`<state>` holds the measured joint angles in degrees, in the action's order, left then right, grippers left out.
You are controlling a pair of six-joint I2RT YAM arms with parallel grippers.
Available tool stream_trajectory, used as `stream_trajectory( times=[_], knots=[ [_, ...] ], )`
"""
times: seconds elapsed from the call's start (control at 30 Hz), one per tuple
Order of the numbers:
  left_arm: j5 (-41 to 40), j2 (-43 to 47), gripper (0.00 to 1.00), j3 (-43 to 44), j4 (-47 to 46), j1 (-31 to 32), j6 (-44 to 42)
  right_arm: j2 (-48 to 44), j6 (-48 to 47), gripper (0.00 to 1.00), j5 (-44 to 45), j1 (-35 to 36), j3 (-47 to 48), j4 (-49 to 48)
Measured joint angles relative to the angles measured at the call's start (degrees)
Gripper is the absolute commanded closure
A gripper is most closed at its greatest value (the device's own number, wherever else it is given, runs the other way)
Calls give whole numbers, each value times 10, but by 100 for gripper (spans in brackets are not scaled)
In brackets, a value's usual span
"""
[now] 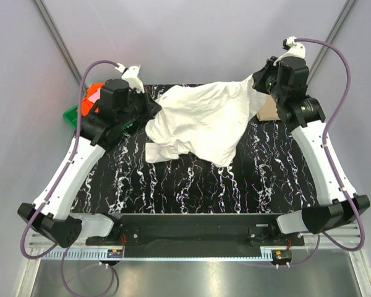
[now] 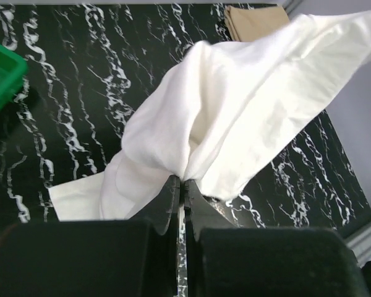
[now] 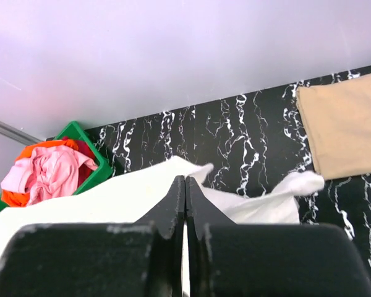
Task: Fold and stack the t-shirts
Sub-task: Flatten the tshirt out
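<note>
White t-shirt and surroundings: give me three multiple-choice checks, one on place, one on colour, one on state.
1. The crate is: A blue; B grey; C green.
2. The tan t-shirt lies: A in the crate; B on the table, far right; C draped over an arm.
3. The white t-shirt is: A held up by the left fingers and right fingers; B folded flat; C in the crate.
C, its rim shows green; B, it lies flat on the marbled top; A, both pinch cloth strung between them.
</note>
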<state>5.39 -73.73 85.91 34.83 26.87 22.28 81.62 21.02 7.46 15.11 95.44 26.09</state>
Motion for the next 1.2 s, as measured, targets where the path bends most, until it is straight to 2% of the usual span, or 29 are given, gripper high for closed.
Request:
stream_trajectory(
  times=[0.4, 0.6, 0.7, 0.9, 1.0, 1.13, 1.2],
  knots=[
    [-8, 16, 100, 7, 98, -27, -47, -62, -1, 100, 102, 11, -20, 124],
    [-24, 8, 100, 15, 99, -42, -47, -63, -21, 100, 131, 11, -18, 123],
    [-38, -32, 100, 60, 82, -51, -47, -21, -41, 100, 132, 11, 21, 106],
    [-49, -153, 100, 237, 51, -87, -35, 116, -85, 100, 145, 4, 178, 70],
    [-49, -165, 100, 280, 40, -95, -32, 149, -106, 100, 147, -5, 235, 59],
    [-43, -116, 100, 244, 23, -97, -31, 131, -127, 100, 141, -9, 240, 50],
    [-34, -50, 100, 151, 3, -96, -28, 92, -126, 100, 134, -9, 193, 40]
  ],
)
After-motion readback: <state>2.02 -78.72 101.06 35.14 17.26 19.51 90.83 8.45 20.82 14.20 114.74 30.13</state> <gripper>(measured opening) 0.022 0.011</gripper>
